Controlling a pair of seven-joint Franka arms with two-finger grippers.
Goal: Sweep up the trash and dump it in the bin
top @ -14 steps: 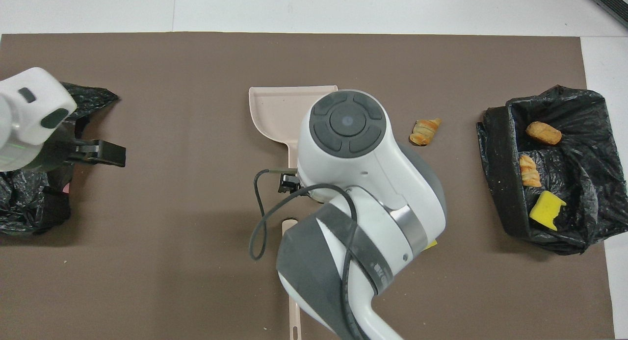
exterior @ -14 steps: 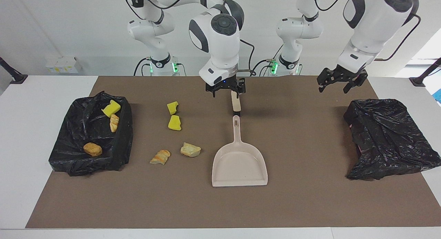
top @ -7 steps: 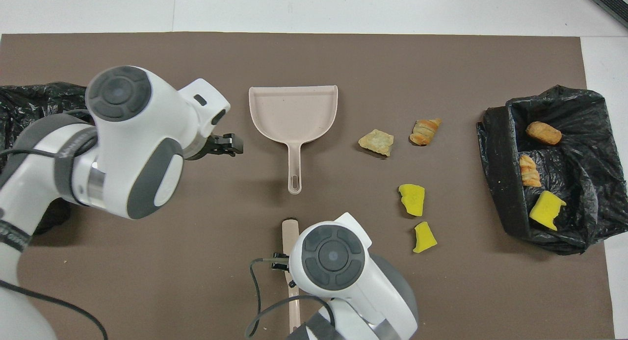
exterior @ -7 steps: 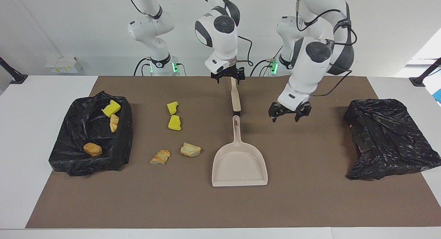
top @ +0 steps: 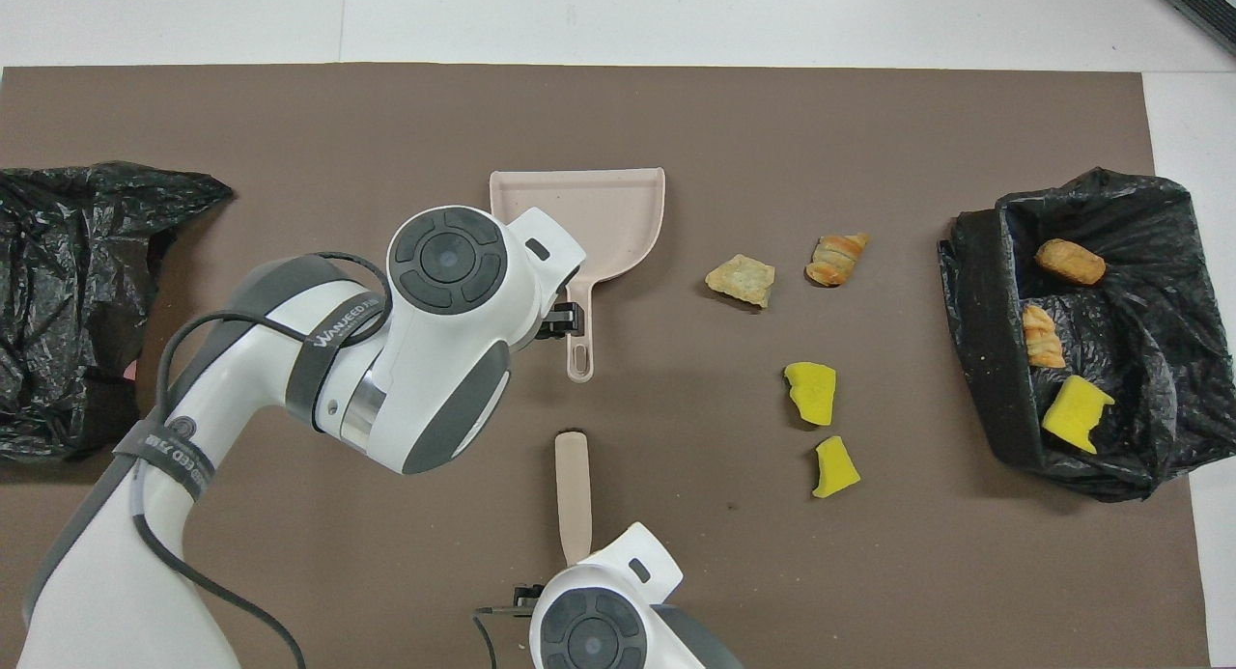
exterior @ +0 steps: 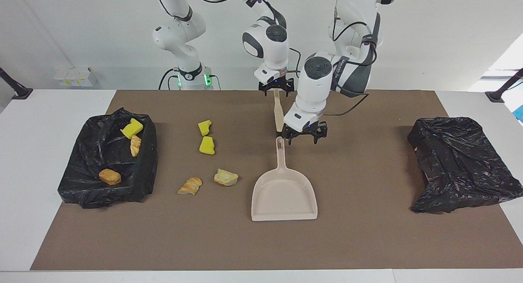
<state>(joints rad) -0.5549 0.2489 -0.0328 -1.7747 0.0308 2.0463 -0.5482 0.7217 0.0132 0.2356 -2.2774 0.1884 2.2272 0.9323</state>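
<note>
Beige dustpan (exterior: 284, 193) lies mid-mat, handle toward the robots. Left gripper (exterior: 303, 135) hovers just beside the handle tip, jaws wide, holding nothing. Right gripper (exterior: 276, 88) is over the brush (exterior: 278, 115) handle's end, jaws wide too. Four trash scraps (exterior: 207, 145) sit loose on the mat between dustpan and bin (exterior: 69, 181); three already in it. Best: centre the left gripper on the handle, drop low, then clamp.

"WANJEED" on left arm (top: 328, 326) band
</note>
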